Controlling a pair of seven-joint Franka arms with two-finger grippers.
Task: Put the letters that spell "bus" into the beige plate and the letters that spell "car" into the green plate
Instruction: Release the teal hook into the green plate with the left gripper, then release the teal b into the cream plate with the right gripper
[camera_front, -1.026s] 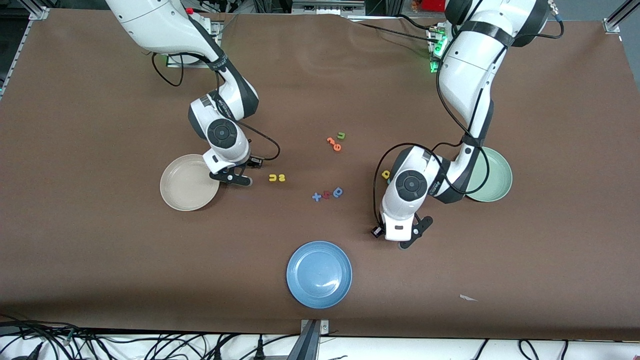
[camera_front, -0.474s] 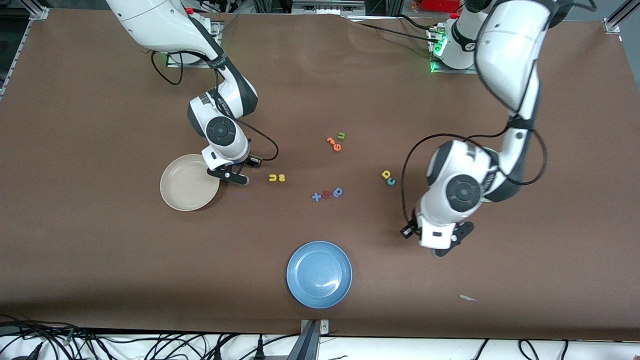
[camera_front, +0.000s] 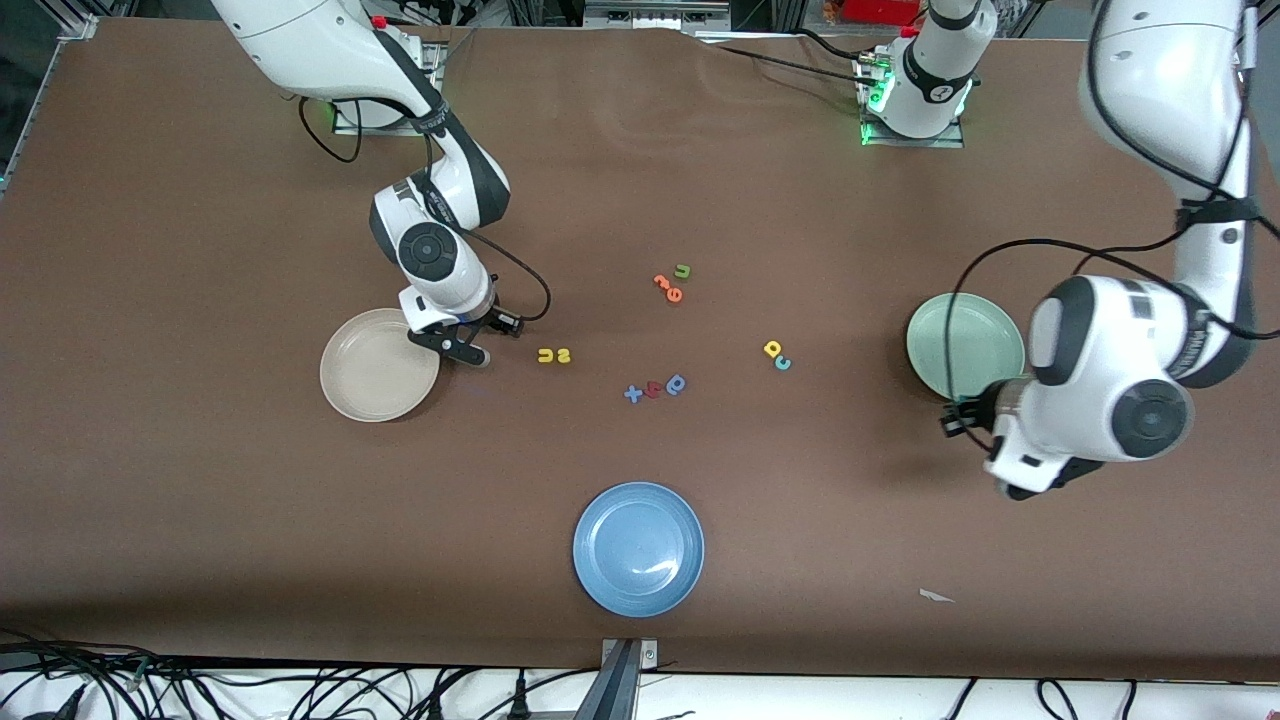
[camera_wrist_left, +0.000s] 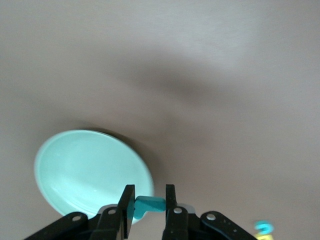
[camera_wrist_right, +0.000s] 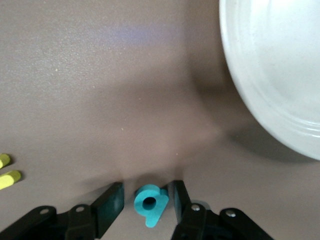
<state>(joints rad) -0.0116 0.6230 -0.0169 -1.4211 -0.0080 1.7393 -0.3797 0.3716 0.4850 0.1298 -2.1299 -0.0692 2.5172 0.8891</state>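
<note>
1. small teal foam "r" letter (camera_wrist_left: 150, 204): clamped between the fingers of the left gripper (camera_wrist_left: 150, 205), over bare table just beside the round pale mint-green plate (camera_front: 965, 345).
2. small teal foam "b" letter (camera_wrist_right: 150, 204): flat on the table between the parted fingers of the right gripper (camera_wrist_right: 148, 202), not gripped, beside the round cream-beige plate (camera_front: 378, 365).
3. yellow foam "u" and "s" pair (camera_front: 553, 355): near the beige plate; yellow "a" with teal "c" (camera_front: 776, 355): near the green plate.
4. risk: release before centring over the green plate, dropping the "r" onto the table.
5. risk: uneven closing on the "b", pushing it aside.

yellow u+s (camera_front: 553, 355) nr beige plate (camera_front: 360, 385), a+c (camera_front: 776, 354) nr green plate (camera_front: 985, 330)
</note>
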